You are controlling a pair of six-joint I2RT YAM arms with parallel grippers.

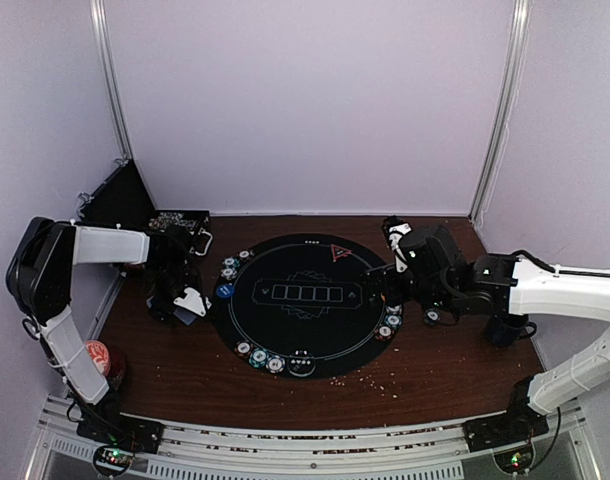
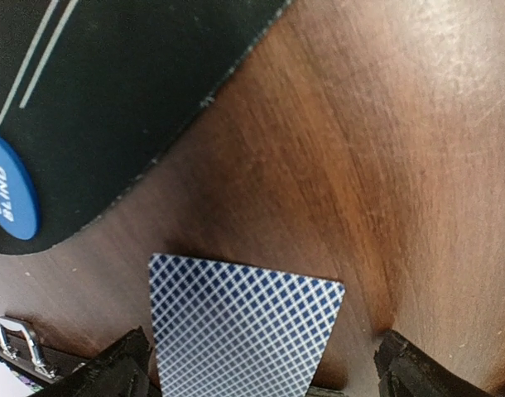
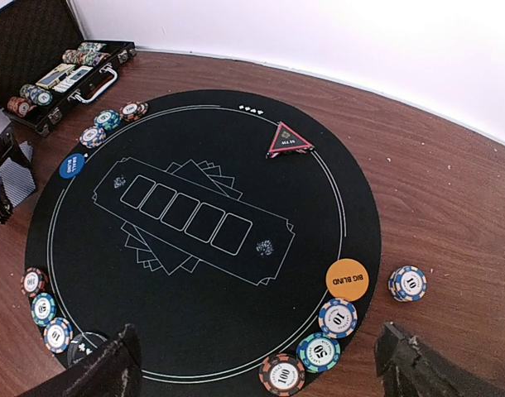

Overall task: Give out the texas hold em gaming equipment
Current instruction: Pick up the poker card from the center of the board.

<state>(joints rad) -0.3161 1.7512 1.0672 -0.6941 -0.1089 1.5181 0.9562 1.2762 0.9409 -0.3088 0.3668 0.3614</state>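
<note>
The blue-and-white lattice-backed playing card point(image 2: 244, 331) sits between the spread fingers of my left gripper point(image 2: 261, 368), over the brown wooden table point(image 2: 385, 165) just off the round black felt mat point(image 3: 203, 331). Nothing is pinched, and my right gripper point(image 3: 257, 368) hangs wide open over the mat's right edge too. I judge the job well along: striped poker chips point(image 3: 319, 351) stand in three clusters on the rim, and the blue small-blind button point(image 3: 71, 165), orange big-blind button point(image 3: 346, 279) and red triangle marker point(image 3: 287, 139) are placed. No cards lie on the mat, so dealing looks left, and one chip stack point(image 3: 408, 283) sits off the felt. The card's lower edge is cut off, and I cannot tell whether it lies flat or on a deck.
</note>
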